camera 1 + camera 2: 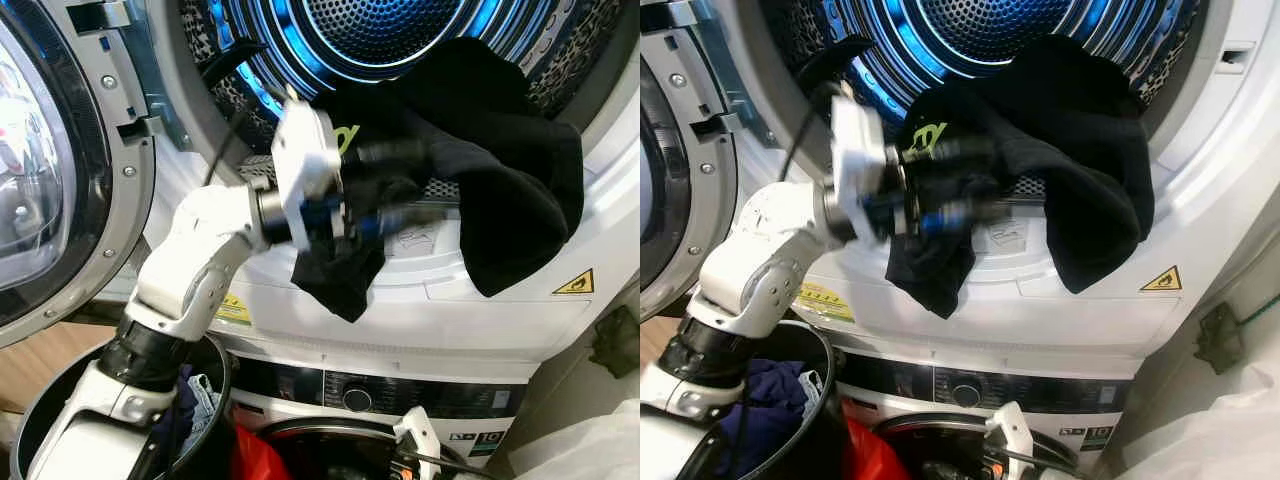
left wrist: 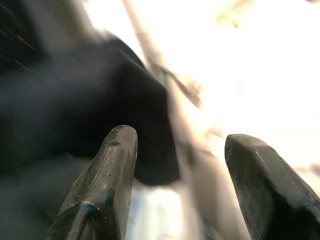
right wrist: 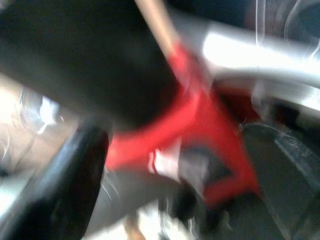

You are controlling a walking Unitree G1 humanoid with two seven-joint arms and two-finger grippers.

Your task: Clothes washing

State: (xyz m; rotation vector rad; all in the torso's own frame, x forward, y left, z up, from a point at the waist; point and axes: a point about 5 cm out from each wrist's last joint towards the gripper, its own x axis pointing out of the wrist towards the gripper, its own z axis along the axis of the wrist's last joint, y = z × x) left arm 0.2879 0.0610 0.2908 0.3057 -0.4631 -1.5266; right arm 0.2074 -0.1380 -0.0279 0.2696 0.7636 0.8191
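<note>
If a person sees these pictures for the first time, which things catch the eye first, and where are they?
The blue-lit drum of the upper machine glows at the top, and a black garment hangs out of its opening over the white front. The left gripper reaches into that cloth from the left, its fingers apart in the left wrist view. Lower left, a dark laundry basket holds blue clothes.

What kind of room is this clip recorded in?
Most likely a home laundry corner: two stacked front-loading machines, the upper drum lit blue, a black garment draped over its rim, and a laundry basket below.
</note>
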